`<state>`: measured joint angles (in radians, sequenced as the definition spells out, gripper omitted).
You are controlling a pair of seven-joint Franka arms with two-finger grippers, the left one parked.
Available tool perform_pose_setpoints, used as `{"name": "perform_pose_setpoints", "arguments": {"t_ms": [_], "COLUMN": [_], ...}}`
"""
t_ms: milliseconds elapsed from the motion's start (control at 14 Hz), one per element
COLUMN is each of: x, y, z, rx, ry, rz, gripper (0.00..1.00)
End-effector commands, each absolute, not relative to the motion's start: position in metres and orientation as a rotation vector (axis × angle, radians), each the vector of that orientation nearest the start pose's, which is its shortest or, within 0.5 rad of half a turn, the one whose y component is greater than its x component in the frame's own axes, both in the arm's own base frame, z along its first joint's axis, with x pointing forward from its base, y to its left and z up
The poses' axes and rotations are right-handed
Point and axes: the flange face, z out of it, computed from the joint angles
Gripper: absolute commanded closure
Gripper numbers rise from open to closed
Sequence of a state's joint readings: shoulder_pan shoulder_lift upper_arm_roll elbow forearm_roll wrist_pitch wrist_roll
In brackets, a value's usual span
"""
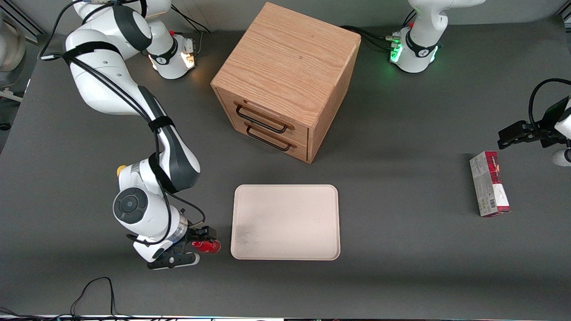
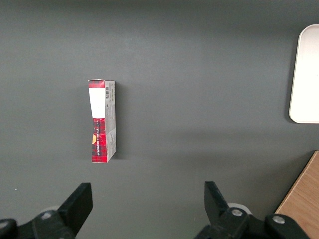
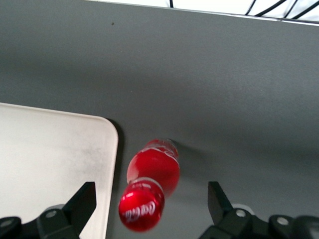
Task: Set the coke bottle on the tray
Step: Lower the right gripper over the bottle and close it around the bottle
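While the gripper (image 3: 149, 199) hangs over it with fingers spread wide and touching nothing, the coke bottle (image 3: 149, 186) stands on the grey table (image 1: 401, 249) just beside the tray (image 1: 285, 221), low in the front view. Nothing lies in the tray.

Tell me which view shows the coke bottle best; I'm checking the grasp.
The right wrist view: the coke bottle stands between the open gripper fingers, beside the tray. The front view shows only a red bit by the wrist. The left wrist view misses it.
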<state>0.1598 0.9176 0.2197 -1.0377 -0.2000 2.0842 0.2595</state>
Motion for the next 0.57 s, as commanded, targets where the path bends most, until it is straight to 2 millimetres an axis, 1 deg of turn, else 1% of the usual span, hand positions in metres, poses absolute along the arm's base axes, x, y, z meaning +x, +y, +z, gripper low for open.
{"name": "perform_pose_setpoints", "arguments": {"t_ms": [0, 143, 357, 429, 500], "x": [0.755, 0.754, 0.755, 0.755, 0.755], "y": [0.230, 0.230, 0.230, 0.229, 0.232], "z": [0.303, 0.302, 0.305, 0.309, 0.319], "rx": [-3.101, -3.102, -3.100, -3.098, -3.093], "ry": [-0.176, -0.127, -0.078, -0.044, -0.007], "rz": [-0.244, -0.227, -0.233, -0.237, -0.255], "gripper": [0.44, 1.00, 1.00, 1.00, 1.00]}}
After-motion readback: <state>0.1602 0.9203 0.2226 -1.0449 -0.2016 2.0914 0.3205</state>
